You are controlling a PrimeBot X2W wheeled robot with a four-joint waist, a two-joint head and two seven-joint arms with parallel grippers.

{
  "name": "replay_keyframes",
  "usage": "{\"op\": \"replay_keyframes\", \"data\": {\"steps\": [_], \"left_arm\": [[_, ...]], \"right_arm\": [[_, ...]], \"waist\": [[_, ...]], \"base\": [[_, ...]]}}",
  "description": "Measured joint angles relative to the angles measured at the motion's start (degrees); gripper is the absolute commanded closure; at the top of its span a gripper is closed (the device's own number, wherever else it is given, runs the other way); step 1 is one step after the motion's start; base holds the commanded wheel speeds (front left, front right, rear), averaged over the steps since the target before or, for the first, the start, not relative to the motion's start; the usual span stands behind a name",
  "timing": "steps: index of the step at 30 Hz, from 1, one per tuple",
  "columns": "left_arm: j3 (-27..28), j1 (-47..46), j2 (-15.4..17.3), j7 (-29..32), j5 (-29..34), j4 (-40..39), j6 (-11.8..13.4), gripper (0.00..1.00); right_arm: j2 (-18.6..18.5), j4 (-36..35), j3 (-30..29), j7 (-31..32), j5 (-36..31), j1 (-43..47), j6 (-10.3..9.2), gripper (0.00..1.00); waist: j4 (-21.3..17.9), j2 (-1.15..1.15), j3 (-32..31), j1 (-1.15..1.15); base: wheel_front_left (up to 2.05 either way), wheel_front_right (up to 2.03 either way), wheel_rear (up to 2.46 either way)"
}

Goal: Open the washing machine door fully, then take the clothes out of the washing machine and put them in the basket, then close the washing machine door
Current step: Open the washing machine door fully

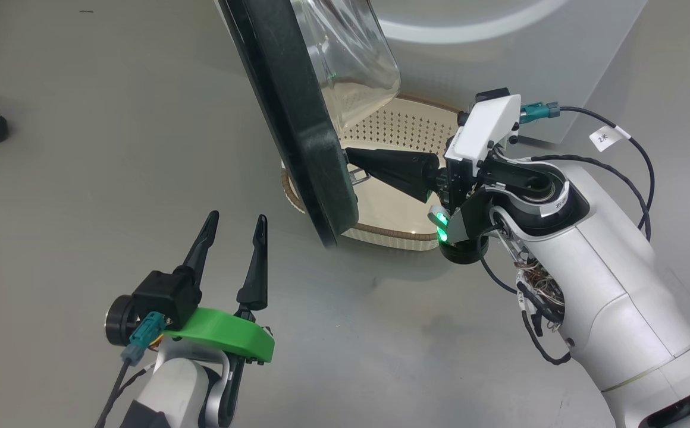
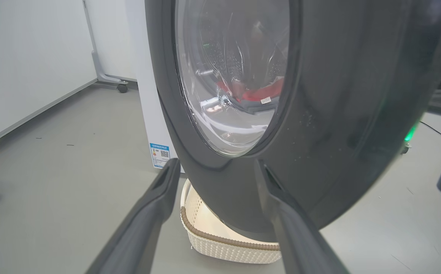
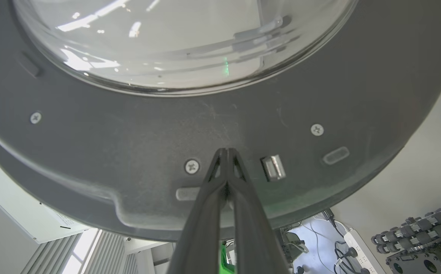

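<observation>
One washing machine door (image 1: pixel 297 113), one washing machine (image 1: pixel 499 53), one basket (image 1: pixel 380 236) counted. Two grippers noted: left gripper (image 1: pixel 237 217), right gripper (image 1: pixel 350 154). Pieces among clothes (image 2: pixel 260 93) not countable.

A small white paper tag (image 1: pixel 608 138) wrapped round a thin black cable (image 1: pixel 574 109) reads "2", followed by a mark that may be a Chinese character. A white strip label (image 1: pixel 553 205) on the joint of the pale robot forearm (image 1: pixel 607 279) carries dark characters too small to read. Low on the big white front-loading washing machine (image 2: pixel 140 76), a blue-bordered white sticker (image 2: pixel 160 154) shows a black QR code, but its fine print is illegible. The small white label tag (image 2: pixel 266 100) on the bright red clothes (image 2: pixel 260 91) cannot be read.
</observation>
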Motion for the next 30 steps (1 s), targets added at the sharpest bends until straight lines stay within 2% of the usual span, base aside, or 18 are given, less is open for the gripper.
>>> {"op": "replay_keyframes", "data": {"steps": [4, 6, 9, 15, 21, 24, 25, 30], "left_arm": [[0.53, 0.00, -0.01, 0.00, 0.03, 0.05, 0.01, 0.00], [0.93, 0.00, -0.01, 0.00, 0.09, 0.12, 0.01, 0.00], [1.65, 0.02, -0.01, 0.00, 0.40, 0.33, 0.01, 0.00], [3.60, 0.88, 0.00, 0.00, 1.26, 1.16, 0.12, 0.00], [5.47, 2.32, 0.02, 0.00, 2.60, 1.71, 0.19, 0.00], [6.17, 3.09, 0.21, 0.00, 2.87, 1.70, 0.43, 0.00], [6.17, 3.09, 0.21, 0.00, 2.87, 1.70, 0.43, 0.00], [7.49, 3.80, 0.49, 0.00, 3.15, 1.62, 0.43, 0.00]], "right_arm": [[0.07, 1.11, -0.19, -1.64, -3.04, -0.03, 0.07, 1.00], [0.01, 1.36, -0.12, -2.55, -5.19, -0.03, 0.87, 1.00], [-1.46, 1.37, 0.10, -4.66, -8.24, -0.03, 3.11, 1.00], [-6.66, 1.68, 0.33, -11.76, -16.77, 0.08, 7.92, 1.00], [-12.62, 1.81, 3.55, -20.22, -29.71, 1.28, 12.45, 1.00], [-15.40, 1.99, 5.10, -24.72, -35.63, 2.80, 12.73, 1.00], [-15.40, 1.99, 5.10, -24.72, -35.63, 2.80, 12.73, 1.00], [-17.56, 1.10, 7.88, -31.67, -43.88, 5.20, 13.10, 1.00]], "waist": [[-0.79, 0.00, -0.66, 0.00], [-1.24, 0.00, -1.15, 0.00], [-1.97, 0.00, -2.09, 0.00], [-3.77, 0.00, -4.35, 0.00], [-6.11, 0.00, -6.66, 0.00], [-7.44, 0.00, -7.74, 0.00], [-7.44, 0.00, -7.74, 0.00], [-9.64, 0.00, -9.31, 0.00]], "base": [[0.00, 0.00, 0.00], [0.00, 0.00, 0.00], [0.00, 0.00, 0.00], [0.00, 0.00, 0.00], [0.00, 0.00, 0.00], [0.00, 0.00, 0.00], [0.00, 0.00, 0.00], [0.00, 0.00, 0.00]]}}
